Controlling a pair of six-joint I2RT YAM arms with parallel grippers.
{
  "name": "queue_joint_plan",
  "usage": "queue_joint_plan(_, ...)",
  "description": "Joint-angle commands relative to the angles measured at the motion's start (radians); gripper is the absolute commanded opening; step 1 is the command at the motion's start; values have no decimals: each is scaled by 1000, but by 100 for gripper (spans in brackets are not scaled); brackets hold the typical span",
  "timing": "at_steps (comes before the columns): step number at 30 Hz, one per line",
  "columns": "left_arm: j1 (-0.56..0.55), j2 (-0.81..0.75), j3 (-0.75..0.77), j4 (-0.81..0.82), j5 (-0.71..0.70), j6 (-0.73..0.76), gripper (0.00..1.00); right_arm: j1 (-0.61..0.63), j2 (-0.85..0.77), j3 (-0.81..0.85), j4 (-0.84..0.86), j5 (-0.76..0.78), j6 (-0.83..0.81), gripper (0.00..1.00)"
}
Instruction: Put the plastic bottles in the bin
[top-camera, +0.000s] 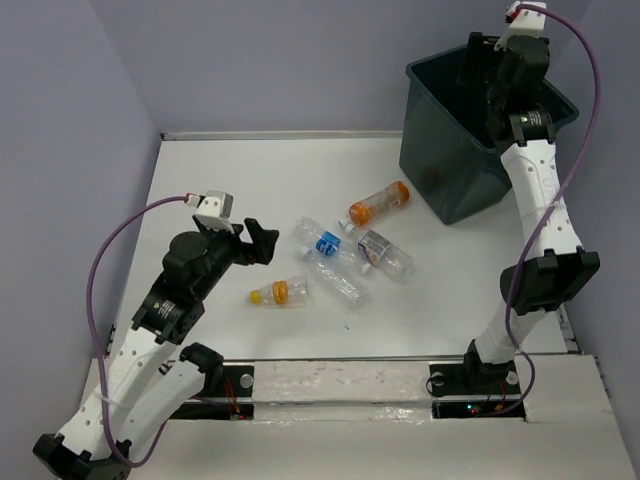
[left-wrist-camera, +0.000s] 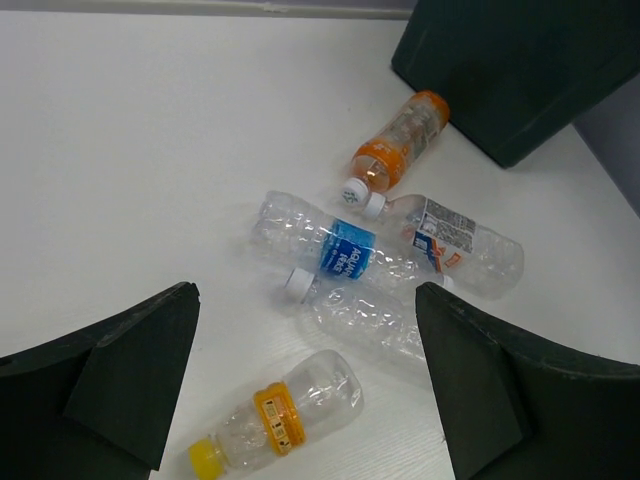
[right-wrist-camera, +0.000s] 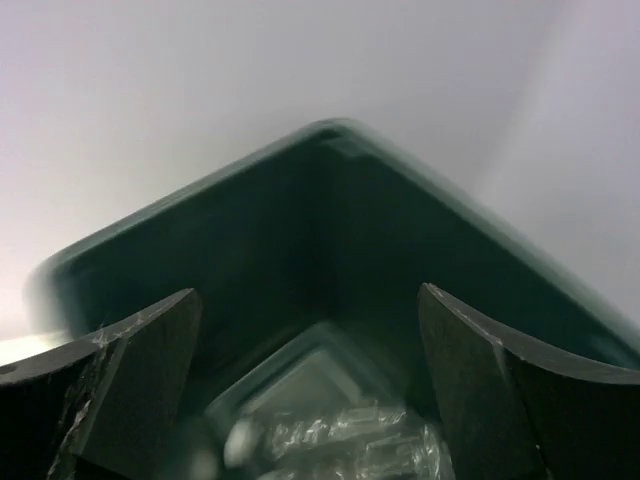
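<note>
Teal-grey plastic forms the bin (top-camera: 448, 190) at the far right of the tabletop (top-camera: 230, 180). Our right pincer (top-camera: 490, 85) hangs over its opening, fingers spread with nothing between them. Its wrist view shows a crumpled clear bottle (right-wrist-camera: 330, 440) lying on the bin floor. Five more lie on their sides mid-tabletop: an orange-wrapped bottle (top-camera: 380, 203) just beside the bin's near-left wall, a blue-labelled bottle (top-camera: 325, 243), a grey-labelled bottle (top-camera: 386, 254), a bare clear bottle (top-camera: 342, 284) and, nearest us, a yellow-capped bottle (top-camera: 279, 293). Our left pincer (top-camera: 265, 243) hovers left of the cluster, spread wide and empty.
</note>
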Motion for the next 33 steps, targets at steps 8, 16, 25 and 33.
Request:
queue_joint_plan(8, 161, -229, -6, 25, -281, -71, 99, 650, -253, -521, 4, -801, -106, 89)
queue_joint_plan(16, 227, -256, -8, 21, -342, -93, 99, 937, -42, -629, -25, -680, -178, 92)
queue_joint_plan(25, 240, -235, -8, 22, -304, -90, 99, 1029, 230, -486, -129, -548, -277, 95)
queue_joint_plan(33, 249, -233, -9, 25, -285, -91, 99, 1060, 343, -438, -151, -482, -282, 83)
